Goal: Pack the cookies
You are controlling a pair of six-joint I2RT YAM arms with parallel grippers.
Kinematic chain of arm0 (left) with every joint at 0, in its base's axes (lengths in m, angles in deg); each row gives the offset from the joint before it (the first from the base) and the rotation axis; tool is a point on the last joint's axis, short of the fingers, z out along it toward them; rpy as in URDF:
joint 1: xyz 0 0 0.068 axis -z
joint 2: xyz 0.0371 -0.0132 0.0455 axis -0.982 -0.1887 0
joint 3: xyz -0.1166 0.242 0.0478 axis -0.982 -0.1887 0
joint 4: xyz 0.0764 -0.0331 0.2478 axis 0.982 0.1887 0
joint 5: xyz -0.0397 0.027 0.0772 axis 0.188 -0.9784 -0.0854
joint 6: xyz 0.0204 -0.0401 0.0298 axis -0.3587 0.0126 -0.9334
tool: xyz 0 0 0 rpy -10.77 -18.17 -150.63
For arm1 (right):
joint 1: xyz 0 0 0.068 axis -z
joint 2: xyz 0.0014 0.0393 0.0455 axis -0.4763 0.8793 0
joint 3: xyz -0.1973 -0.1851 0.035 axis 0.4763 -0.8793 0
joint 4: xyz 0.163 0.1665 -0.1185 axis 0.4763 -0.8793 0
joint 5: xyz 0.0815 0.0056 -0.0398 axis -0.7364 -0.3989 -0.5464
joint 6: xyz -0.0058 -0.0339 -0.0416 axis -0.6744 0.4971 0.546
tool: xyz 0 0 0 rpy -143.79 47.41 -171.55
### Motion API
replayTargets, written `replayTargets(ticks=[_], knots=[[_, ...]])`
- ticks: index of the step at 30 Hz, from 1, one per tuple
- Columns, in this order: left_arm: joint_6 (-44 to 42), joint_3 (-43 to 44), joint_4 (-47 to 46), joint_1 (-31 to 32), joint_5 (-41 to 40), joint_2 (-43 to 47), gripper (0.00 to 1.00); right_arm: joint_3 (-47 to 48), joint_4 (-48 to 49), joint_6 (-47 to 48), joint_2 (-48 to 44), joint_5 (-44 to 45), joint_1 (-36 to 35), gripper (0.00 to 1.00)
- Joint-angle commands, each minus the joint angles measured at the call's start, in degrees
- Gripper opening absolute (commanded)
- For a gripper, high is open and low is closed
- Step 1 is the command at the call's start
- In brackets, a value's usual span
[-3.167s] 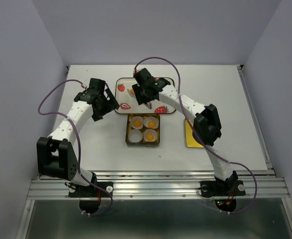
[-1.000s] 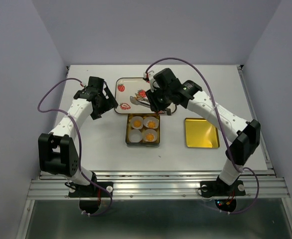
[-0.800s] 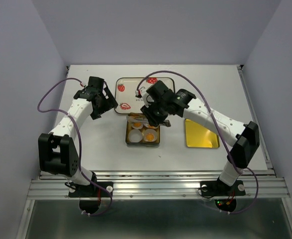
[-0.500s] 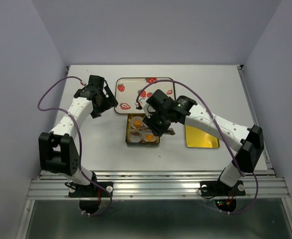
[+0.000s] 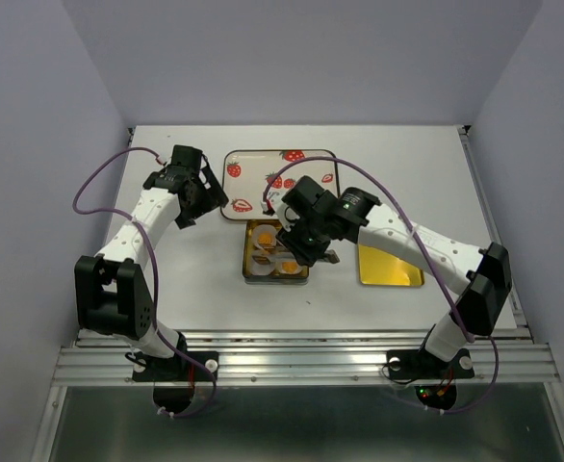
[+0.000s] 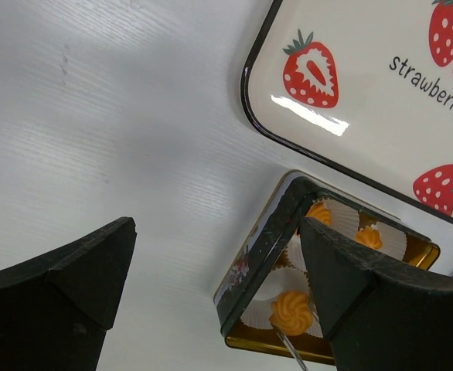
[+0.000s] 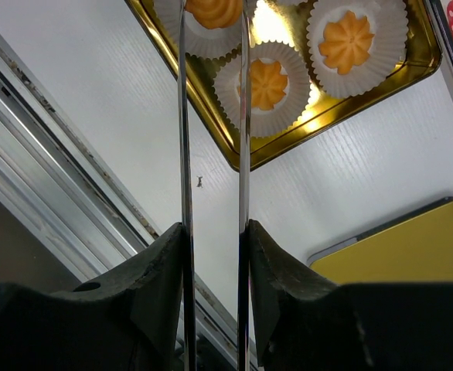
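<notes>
A gold tin [image 5: 246, 262] holds white paper cups with orange scalloped cookies. In the right wrist view two cookies [image 7: 355, 40] [image 7: 267, 83] lie in their cups. A third cookie [image 7: 213, 9] sits between the blades of thin metal tongs [image 7: 183, 154], over another cup. My right gripper [image 7: 213, 228] is shut on those tongs and hovers over the tin [image 7: 350, 104]. In the left wrist view the same cookie [image 6: 291, 311] shows at the near cup with a tong tip beside it. My left gripper [image 6: 217, 228] hangs open left of the tin [image 6: 265, 247], holding nothing.
A white strawberry-print tray [image 5: 253, 178] lies just behind the tin, and its corner shows in the left wrist view [image 6: 366, 100]. The tin's yellow lid [image 5: 390, 265] lies to the right of the tin, also seen from the right wrist [image 7: 412, 247]. The table's metal front rail [image 7: 56, 162] is near.
My right arm swung from above the strawberry tray toward the near side, bringing the tongs over the tin. The left arm barely moved and stayed open.
</notes>
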Motion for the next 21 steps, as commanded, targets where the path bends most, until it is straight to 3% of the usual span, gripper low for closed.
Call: replayTargets(ticks=[1, 21], knots=[[-0.81, 0.63, 0.46, 0.33, -1.55, 1.33, 0.99, 0.86, 2.28, 0.32, -0.46, -0.45, -0.87, 0.38], [-0.2, -1.39, -0.15, 0.33, -1.28, 3.09, 0.99, -0.72, 3.42, -1.27, 1.21, 2.8, -2.45, 0.4]])
